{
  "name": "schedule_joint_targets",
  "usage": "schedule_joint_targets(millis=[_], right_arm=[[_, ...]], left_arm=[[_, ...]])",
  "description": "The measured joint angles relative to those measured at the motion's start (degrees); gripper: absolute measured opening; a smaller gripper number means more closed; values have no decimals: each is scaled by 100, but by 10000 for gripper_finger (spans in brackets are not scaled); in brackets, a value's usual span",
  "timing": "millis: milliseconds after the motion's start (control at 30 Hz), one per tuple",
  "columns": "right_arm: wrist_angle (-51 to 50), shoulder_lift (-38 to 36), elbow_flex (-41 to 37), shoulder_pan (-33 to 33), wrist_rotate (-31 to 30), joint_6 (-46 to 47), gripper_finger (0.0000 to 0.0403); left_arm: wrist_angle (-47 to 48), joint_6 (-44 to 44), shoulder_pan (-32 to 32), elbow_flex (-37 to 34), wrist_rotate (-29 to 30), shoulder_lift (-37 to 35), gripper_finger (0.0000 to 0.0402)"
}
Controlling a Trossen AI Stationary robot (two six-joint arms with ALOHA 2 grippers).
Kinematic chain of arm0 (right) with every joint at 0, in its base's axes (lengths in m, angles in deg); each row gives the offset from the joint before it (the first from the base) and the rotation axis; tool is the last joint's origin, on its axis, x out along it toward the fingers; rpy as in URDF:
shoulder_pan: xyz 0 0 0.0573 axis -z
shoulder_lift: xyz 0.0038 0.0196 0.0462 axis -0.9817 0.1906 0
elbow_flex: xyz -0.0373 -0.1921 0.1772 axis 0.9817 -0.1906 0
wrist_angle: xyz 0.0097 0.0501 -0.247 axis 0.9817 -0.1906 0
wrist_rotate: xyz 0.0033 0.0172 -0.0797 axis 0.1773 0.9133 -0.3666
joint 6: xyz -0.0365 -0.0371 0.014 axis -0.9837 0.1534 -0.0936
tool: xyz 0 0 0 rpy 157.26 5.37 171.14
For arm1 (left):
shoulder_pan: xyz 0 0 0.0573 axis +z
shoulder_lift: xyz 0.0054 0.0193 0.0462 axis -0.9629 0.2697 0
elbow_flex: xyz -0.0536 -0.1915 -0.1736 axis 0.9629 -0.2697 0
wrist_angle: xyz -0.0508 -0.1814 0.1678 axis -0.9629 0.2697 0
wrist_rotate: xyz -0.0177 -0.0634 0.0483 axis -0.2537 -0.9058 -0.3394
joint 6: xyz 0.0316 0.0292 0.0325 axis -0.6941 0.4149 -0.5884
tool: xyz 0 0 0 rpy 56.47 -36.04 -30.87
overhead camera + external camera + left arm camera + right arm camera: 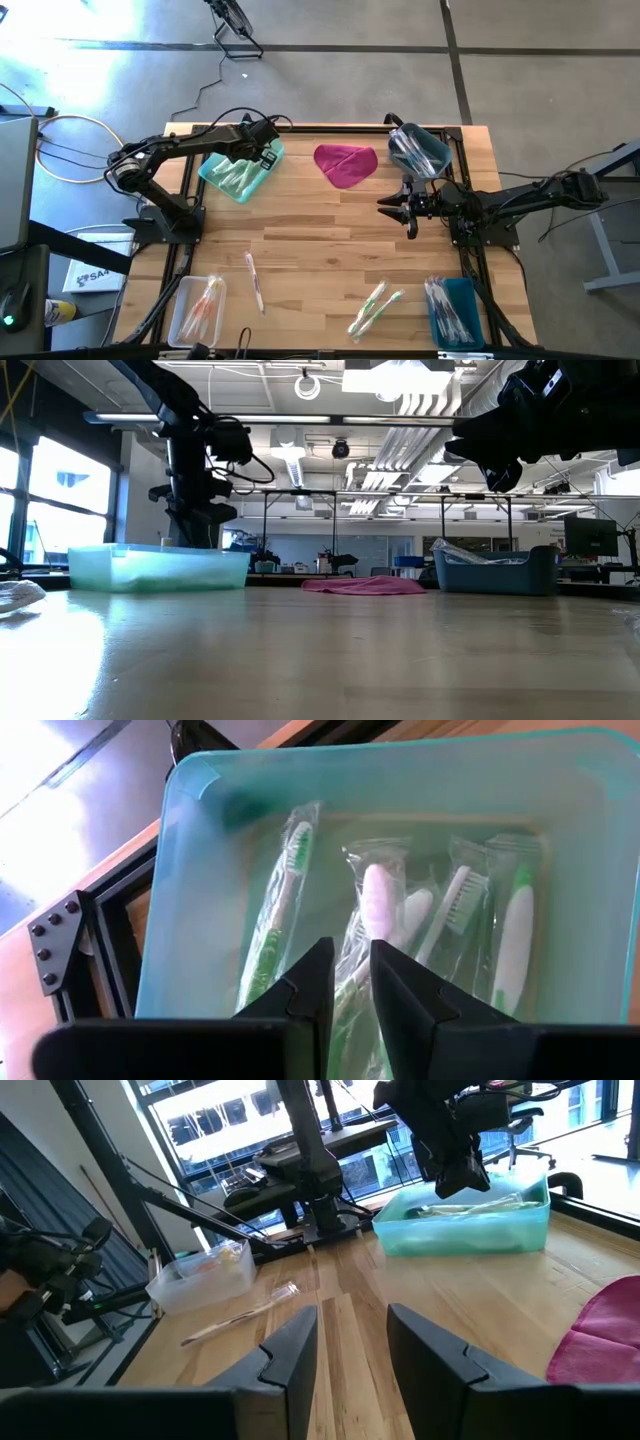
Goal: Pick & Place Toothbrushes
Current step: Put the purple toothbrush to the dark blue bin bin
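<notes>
Left hand [350,985] slightly apart above teal bin [238,172] of toothbrushes [390,920], right hand [352,1342] apart, empty, magenta cloth [345,164] between.

Two dark jointed arms, black cables trailing; left tool [348,985] fingers black, angular.

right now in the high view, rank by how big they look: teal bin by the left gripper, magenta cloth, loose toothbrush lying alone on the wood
1. teal bin
2. magenta cloth, clearly smaller
3. loose toothbrush, clearly the smallest
</notes>
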Motion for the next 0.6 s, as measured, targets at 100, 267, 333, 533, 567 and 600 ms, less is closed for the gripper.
schedule_joint_targets(millis=[100, 267, 333, 533, 567, 600], right_arm=[[-4, 0, 0, 0, 0, 0, 116], [-31, 0, 0, 2, 0, 0, 116], [-33, 0, 0, 0, 0, 0, 116], [-33, 0, 0, 1, -15, -41, 116], [-31, 0, 0, 1, -21, -42, 116], [-31, 0, 0, 0, -22, -42, 116]], left_arm=[[4, -9, 0, 0, -66, 0, 65], [174, -198, -70, 0, -468, 0, 65], [330, -290, -193, 0, -495, 0, 65], [797, -334, -926, 0, -494, 0, 65], [826, -338, -1103, 0, -494, 0, 65], [821, -341, -1280, 0, -493, 0, 65]])
